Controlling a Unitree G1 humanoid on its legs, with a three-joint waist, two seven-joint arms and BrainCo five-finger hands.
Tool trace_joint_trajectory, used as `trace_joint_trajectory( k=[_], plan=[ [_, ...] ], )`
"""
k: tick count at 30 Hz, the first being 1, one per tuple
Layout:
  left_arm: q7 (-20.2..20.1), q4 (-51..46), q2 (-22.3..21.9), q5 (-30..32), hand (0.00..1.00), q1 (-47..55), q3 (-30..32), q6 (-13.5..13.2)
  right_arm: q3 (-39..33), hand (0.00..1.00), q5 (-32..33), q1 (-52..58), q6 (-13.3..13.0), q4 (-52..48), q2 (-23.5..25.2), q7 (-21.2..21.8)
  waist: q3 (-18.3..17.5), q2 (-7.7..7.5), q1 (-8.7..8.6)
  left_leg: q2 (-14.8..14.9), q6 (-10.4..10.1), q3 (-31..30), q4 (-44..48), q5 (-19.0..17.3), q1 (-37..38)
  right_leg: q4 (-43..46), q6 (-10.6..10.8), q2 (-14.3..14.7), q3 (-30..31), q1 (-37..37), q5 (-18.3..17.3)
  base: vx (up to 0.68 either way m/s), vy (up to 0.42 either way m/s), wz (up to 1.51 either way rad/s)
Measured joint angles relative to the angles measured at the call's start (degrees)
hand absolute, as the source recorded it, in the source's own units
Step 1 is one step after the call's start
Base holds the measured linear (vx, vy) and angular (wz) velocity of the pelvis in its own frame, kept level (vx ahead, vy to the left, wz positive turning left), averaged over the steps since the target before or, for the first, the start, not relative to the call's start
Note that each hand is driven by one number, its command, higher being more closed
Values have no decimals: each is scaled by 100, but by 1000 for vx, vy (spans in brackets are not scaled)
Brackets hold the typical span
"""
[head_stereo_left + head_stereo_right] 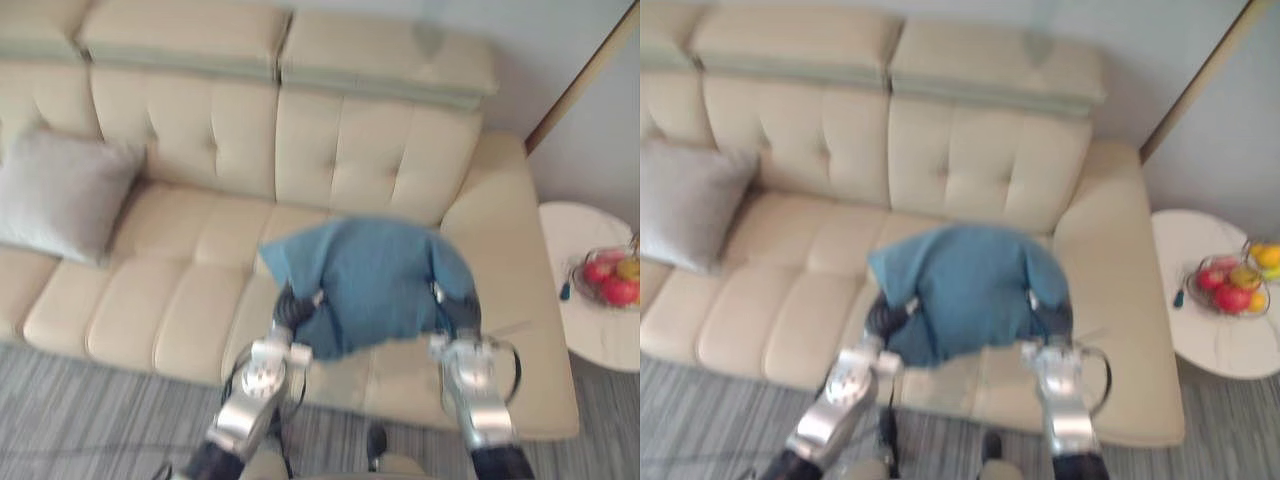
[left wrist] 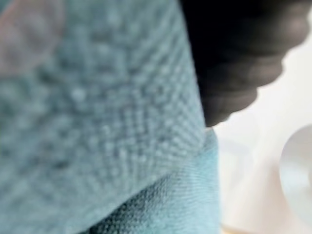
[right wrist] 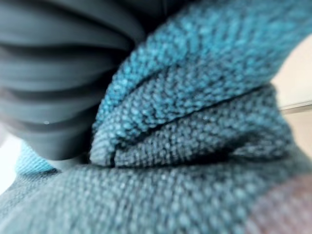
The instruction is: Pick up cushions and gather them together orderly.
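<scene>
Blue cushion (image 1: 365,280): teal-blue with a coarse woven cover, roughly square, soft and slumped. It is up off the seat over the right-hand part of the beige sofa (image 1: 190,300), broad face toward the head camera, lower edge sagging unevenly. Left hand (image 1: 293,310) is at its lower left corner and right hand (image 1: 455,312) at its lower right, both against the fabric. The weave is bunched into a fold beside the right wrist. Grey cushion (image 1: 60,195): pale grey, square, plump, leaning against the sofa back at the left end, well apart from the blue one.
</scene>
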Motion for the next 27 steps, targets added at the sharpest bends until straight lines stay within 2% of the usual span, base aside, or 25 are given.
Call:
trace_joint_trajectory(
  k=[2,4,7,9,10,11,13,15,18,22,27],
  plan=[
    [247,78,25,95,100,-586,97,-16,-1,100,-18,-523,1,3,-107,-205,5,8,42,-12,26,15,1,60,-229,12,21,-14,37,-243,47,-65,33,-5],
    [549,454,163,198,100,-1763,165,-88,-34,100,-45,-1507,-3,248,-406,-510,57,57,120,-20,68,15,1,186,-648,-4,49,-14,65,-664,177,-56,34,-6],
    [819,1144,398,216,100,-3293,373,-183,-159,100,-170,-3061,-3,1087,-644,-803,518,113,110,-55,125,12,2,300,-836,-49,76,-33,86,-846,309,-59,38,-5],
    [948,1533,479,346,100,-4052,510,-254,-248,100,-216,-3810,-18,1488,-658,-979,652,183,93,-67,145,-43,1,372,-1078,-147,80,-38,80,-1016,414,-49,48,1],
    [1019,1811,567,428,0,-4510,611,-288,-293,0,-231,-4285,-25,1785,-663,-1102,844,197,84,-75,163,-63,0,419,-1135,-216,86,-45,89,-1053,480,-14,40,-4],
    [1072,2113,626,434,0,-4897,650,-308,-356,0,-275,-4725,-23,2107,-656,-1190,1059,214,81,-76,149,-95,0,437,-1147,-247,93,-46,101,-1067,522,-24,38,-6],
    [1112,2653,693,435,0,-5479,835,-309,-480,0,-354,-5283,-17,2545,-645,-1356,1195,269,58,-81,164,-141,0,482,-1371,-314,107,-51,78,-1253,604,-24,39,-3],
    [1181,3229,855,434,0,-6124,834,-306,-696,0,-424,-5879,27,3045,-564,-1569,1526,285,-14,-89,166,-152,0,514,-1524,-337,125,-59,87,-1405,655,-3,43,-3],
    [1166,3694,888,432,0,-6565,833,-273,-989,0,-405,-6247,45,3467,-496,-1737,1692,289,-39,-108,185,-133,0,529,-1793,-497,144,-77,126,-1622,792,7,43,-7],
    [1038,4082,764,429,0,-6601,992,-260,-1130,0,-79,-6270,80,3625,-376,-1745,1882,277,-39,-119,148,-107,-1,562,-2032,-644,161,-103,233,-1844,904,23,44,-10],
    [770,4478,193,401,0,-5971,1531,-117,-1122,0,263,-5574,168,3609,-207,-1459,1901,278,-45,-61,137,-32,-1,567,-2166,-562,159,-62,281,-2027,907,28,34,-7]
  ],
)
